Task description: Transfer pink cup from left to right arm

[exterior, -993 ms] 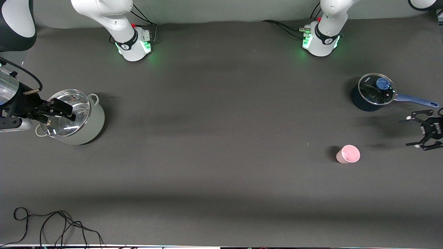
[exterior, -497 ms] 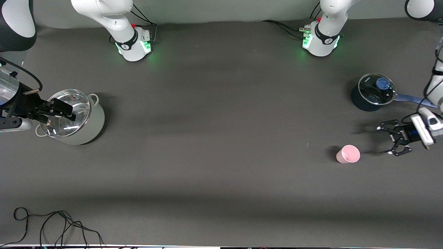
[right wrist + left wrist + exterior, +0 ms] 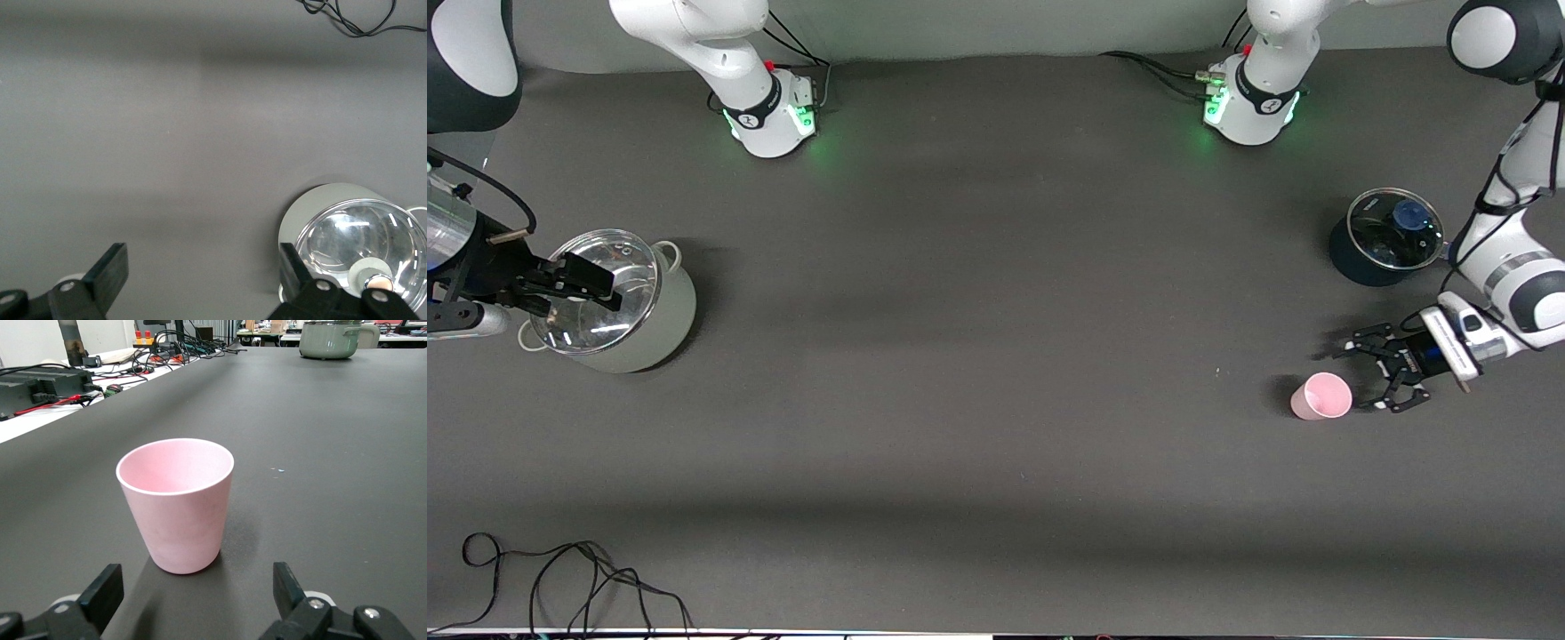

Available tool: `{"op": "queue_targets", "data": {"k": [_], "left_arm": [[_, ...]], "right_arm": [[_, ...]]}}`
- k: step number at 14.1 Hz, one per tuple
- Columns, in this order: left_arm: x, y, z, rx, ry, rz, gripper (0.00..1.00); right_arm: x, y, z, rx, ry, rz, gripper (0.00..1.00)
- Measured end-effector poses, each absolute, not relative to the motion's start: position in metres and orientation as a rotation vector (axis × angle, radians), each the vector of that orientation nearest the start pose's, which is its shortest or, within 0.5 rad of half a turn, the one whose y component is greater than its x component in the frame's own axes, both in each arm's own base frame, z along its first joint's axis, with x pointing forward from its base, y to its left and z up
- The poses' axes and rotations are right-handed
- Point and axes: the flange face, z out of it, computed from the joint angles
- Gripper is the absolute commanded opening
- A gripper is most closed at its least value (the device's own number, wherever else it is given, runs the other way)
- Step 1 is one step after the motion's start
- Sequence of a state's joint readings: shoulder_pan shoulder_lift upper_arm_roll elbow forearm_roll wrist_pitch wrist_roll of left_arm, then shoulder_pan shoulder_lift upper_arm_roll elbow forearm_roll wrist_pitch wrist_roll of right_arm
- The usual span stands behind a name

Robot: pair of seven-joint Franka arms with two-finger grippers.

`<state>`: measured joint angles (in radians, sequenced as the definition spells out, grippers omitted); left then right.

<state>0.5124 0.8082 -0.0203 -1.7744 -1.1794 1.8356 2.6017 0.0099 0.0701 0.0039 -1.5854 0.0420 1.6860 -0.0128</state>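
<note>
Pink cup (image 3: 1321,396) upright, unlabelled; left hand (image 3: 1360,378) open beside it; right hand (image 3: 591,289) open.

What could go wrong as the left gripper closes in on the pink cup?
1. The pink cup stands free and looks light; a finger of the open left gripper clipping its wall could tip it or push it away.
2. The right gripper waits over the lidded grey pot, so the handover needs long travel.
</note>
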Motion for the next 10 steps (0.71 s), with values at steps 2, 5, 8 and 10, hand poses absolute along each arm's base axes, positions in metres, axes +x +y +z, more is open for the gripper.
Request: {"op": "queue_targets", "data": {"k": [2,5,8,10], "left_arm": [[0.558,0.210,0.091,1.767,-1.329,1.180,1.00],[0.561,0.198,0.086,1.766,-1.311,1.190,1.00],[0.565,0.188,0.084,1.767,-1.299,1.197,1.00],[0.566,0.181,0.079,1.770,-1.290,1.194,1.00]], "right_arm": [[0.585,0.012,0.588,-3.099,-0.035,-0.047,1.00],[0.585,0.012,0.588,-3.099,-0.035,-0.047,1.00],[0.585,0.012,0.588,-3.099,-0.035,-0.047,1.00],[0.585,0.012,0.588,-3.099,-0.035,-0.047,1.00]]}}
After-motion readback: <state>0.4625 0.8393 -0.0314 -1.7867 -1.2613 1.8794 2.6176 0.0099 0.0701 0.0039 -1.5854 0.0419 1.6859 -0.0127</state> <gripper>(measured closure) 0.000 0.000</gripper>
